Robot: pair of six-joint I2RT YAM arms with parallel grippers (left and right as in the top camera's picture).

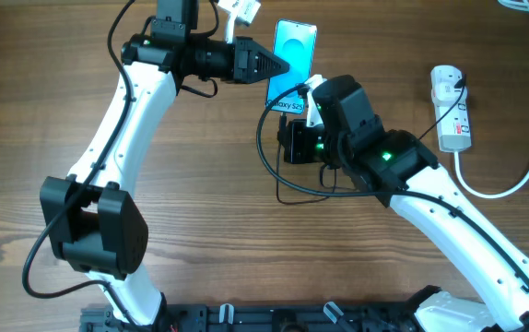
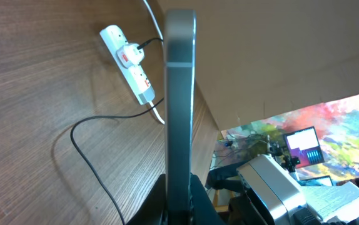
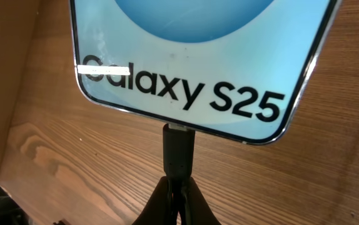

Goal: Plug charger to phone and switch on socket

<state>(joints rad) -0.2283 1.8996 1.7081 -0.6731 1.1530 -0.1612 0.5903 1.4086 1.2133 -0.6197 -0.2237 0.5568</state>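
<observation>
The phone (image 1: 293, 57) has a cyan-blue screen and "Galaxy S25" text; my left gripper (image 1: 281, 66) is shut on its left edge and holds it above the table. In the left wrist view the phone (image 2: 181, 94) shows edge-on between the fingers (image 2: 179, 194). My right gripper (image 3: 178, 190) is shut on the charger's black connector (image 3: 178, 150), whose tip sits at the phone's (image 3: 192, 62) bottom port. The thin black charger cable (image 1: 278, 175) loops over the table. The white socket (image 1: 452, 106) lies at the right with a plug in it; it also shows in the left wrist view (image 2: 128, 62).
The socket's thick white cord (image 1: 523, 175) curves along the right edge of the wooden table (image 1: 200, 212). A white tag (image 1: 239, 9) shows at the top near the left arm. The arms' bases stand at the front edge.
</observation>
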